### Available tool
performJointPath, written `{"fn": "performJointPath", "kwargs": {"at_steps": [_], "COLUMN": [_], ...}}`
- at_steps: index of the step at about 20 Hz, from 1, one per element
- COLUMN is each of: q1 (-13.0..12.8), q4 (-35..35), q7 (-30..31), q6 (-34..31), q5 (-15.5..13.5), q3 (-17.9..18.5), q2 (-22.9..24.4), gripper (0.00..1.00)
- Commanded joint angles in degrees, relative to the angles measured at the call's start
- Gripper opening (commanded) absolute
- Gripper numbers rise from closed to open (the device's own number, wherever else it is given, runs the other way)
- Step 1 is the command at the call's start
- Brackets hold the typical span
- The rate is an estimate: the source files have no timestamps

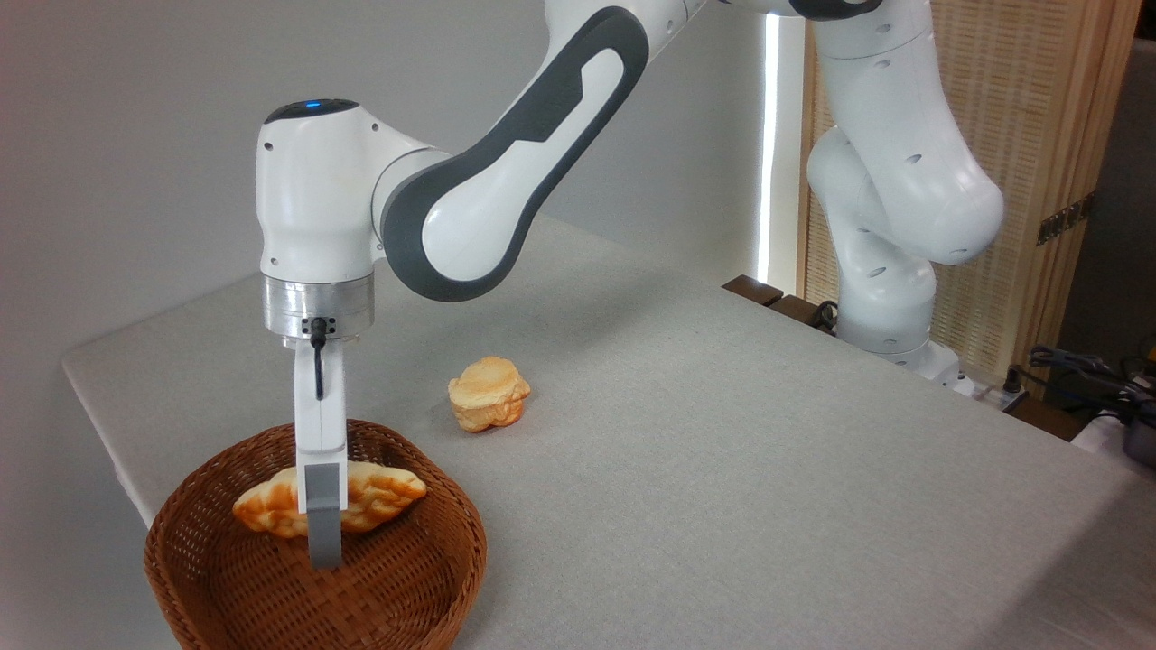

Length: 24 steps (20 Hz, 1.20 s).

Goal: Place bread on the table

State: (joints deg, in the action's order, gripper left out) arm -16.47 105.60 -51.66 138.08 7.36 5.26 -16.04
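The bread (379, 495), a long golden leaf-shaped pastry, is inside the round brown wicker basket (406, 578) at the front left, and rests on the basket's floor with its right end higher. My gripper (325, 549) reaches straight down into the basket and is seen edge-on. Its near finger (324, 524) crosses the bread's middle and the far finger is hidden behind the pastry, so the bread sits between the two. The table (722, 469) is covered in light grey cloth.
A small round knobbly bun (489, 394) lies on the cloth behind and to the right of the basket. The arm's base (894, 334) stands at the table's far right edge, with cables and a wooden screen (1020, 135) beyond it.
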Motion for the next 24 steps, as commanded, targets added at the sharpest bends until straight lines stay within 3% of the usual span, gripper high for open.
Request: {"fn": "performJointPath", "kwargs": {"at_steps": [1, 8, 11, 12, 15, 19, 24], "q1": [0.0, 0.0, 0.0, 0.0, 0.1, 1.3, 1.4], "q4": [-0.3, -0.4, -0.6, -0.7, -0.7, -0.7, -0.3], "q7": [-0.5, 0.0, 1.7, 2.7, 7.2, 11.2, 11.3], "q6": [-0.9, -2.9, -3.0, -3.1, -4.0, -10.4, -21.9], "q5": [0.0, -0.1, -2.9, -3.8, -4.0, -4.3, -9.5], "q3": [-0.2, -0.9, -0.9, -0.9, -0.3, 1.1, 2.8], "q2": [-0.2, 0.1, 0.6, 1.0, 3.1, 8.2, 13.0], "gripper": [0.32, 0.33, 0.33, 0.38, 0.4, 0.4, 0.4]}}
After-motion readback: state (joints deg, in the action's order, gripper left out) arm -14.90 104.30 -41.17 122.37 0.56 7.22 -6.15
